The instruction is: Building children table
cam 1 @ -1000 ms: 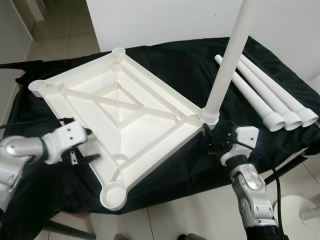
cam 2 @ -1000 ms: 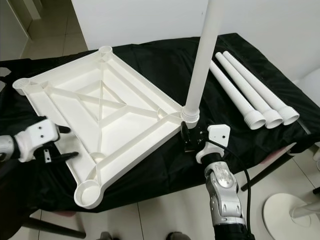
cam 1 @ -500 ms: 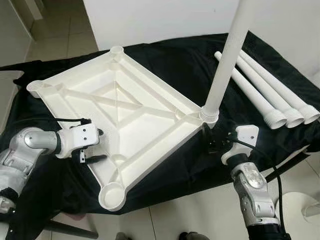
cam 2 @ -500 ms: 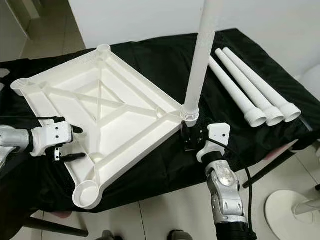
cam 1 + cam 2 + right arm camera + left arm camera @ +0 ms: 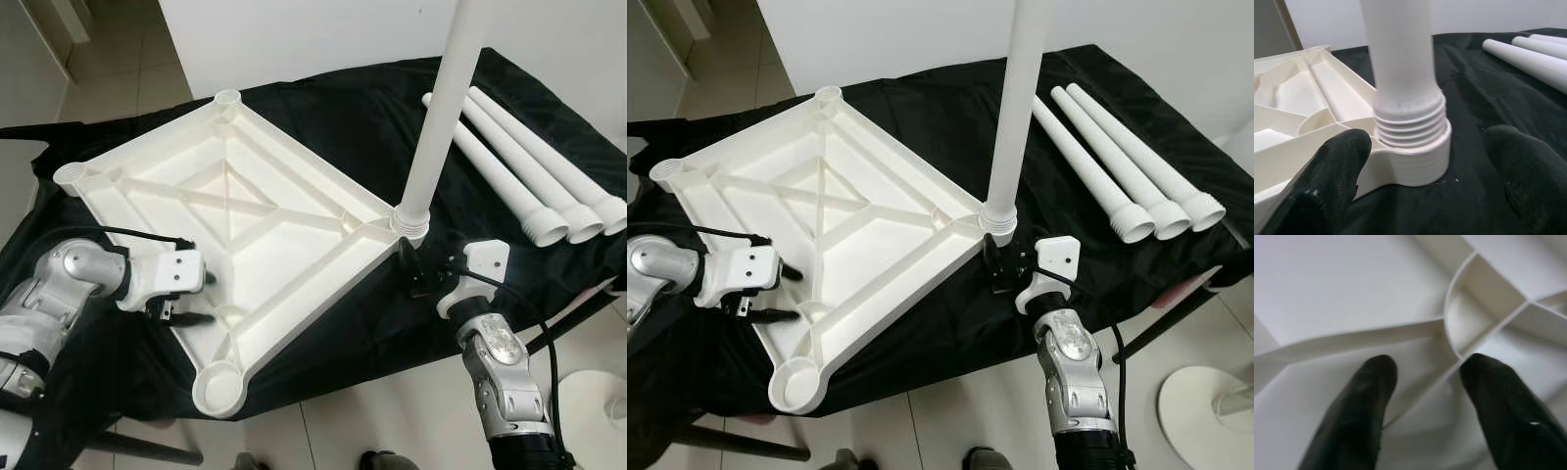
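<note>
The white table top [image 5: 245,215] lies upside down on the black cloth. One white leg [image 5: 441,108] stands upright in its near right corner socket [image 5: 1415,156]. Three loose legs [image 5: 529,176] lie side by side at the right. My left gripper [image 5: 201,298] is open at the top's near left edge, and its fingers [image 5: 1371,382] straddle a rib beside a curved socket wall. My right gripper [image 5: 416,274] is open, one finger on each side of the threaded base of the upright leg [image 5: 1400,73], not pressing on it.
Empty corner sockets show at the near left [image 5: 220,387], far left [image 5: 71,174] and far corner [image 5: 227,98]. The black cloth [image 5: 343,117] hangs over the table's front edge. Tiled floor lies below, with a white round stand base [image 5: 1215,392] at the right.
My left gripper has moved right, further in over the table top's near left edge. The right gripper has stayed at the leg's base. The camera shifted slightly.
</note>
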Tool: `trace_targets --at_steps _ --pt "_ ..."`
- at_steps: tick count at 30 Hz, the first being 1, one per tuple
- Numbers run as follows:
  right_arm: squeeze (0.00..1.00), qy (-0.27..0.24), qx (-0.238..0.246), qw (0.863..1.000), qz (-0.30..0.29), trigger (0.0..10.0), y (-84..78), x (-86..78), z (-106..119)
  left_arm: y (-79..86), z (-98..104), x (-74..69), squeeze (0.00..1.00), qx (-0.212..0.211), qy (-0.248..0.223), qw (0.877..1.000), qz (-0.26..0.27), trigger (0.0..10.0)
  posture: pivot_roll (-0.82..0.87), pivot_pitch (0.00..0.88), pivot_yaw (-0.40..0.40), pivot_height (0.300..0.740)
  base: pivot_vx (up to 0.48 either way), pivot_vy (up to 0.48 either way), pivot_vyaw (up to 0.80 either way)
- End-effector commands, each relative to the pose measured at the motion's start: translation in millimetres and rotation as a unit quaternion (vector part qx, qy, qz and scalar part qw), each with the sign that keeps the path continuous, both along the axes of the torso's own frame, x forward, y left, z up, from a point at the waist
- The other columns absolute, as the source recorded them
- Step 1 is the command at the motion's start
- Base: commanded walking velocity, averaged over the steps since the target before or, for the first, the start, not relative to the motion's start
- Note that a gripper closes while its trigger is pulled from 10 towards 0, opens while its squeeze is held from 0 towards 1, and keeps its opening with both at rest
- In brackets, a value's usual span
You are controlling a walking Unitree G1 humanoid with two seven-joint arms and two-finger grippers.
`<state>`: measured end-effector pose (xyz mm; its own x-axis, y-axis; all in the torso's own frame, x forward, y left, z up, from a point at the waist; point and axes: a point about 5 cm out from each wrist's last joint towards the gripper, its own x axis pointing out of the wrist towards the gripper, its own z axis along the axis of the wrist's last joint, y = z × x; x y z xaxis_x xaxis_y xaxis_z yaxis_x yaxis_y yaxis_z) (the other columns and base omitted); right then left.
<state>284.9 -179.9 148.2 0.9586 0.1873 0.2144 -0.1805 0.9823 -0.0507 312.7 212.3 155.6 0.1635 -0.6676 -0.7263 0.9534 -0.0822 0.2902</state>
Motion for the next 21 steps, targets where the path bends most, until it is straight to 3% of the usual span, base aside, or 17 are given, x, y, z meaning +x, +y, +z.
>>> trace_targets --at_steps 1,11,16,18,21 --pt "0.00 0.008 -0.003 1.000 0.002 10.0 1.4 -0.6 -4.4 4.3 -13.5 -9.3 0.00 0.013 0.072 0.997 -0.017 0.0 -0.09 0.131 0.139 0.740 0.000 0.000 0.00" --pt "0.00 0.008 -0.003 1.000 0.002 10.0 4.0 -0.5 -5.7 -7.7 -9.9 -9.3 0.00 -0.025 0.091 0.995 -0.035 0.0 -0.09 0.121 0.152 0.740 0.000 0.000 0.00" --pt "0.00 0.006 -0.002 1.000 -0.003 10.0 4.2 -0.4 -6.0 -12.0 -11.2 -6.2 0.00 -0.056 0.080 0.995 -0.013 0.0 -0.09 0.113 0.160 0.740 0.000 0.000 0.00" --pt "0.00 0.005 0.000 1.000 -0.008 10.0 3.2 -0.5 -6.2 -14.6 -11.4 -4.4 0.00 -0.078 0.072 0.994 0.002 0.0 -0.10 0.109 0.160 0.740 0.000 0.000 0.00" --pt "0.00 0.002 0.008 1.000 -0.020 10.0 2.3 1.8 -5.9 -29.2 0.4 14.2 0.00 -0.191 -0.009 0.977 0.094 0.0 -0.10 0.095 0.157 0.740 0.000 0.000 0.00"
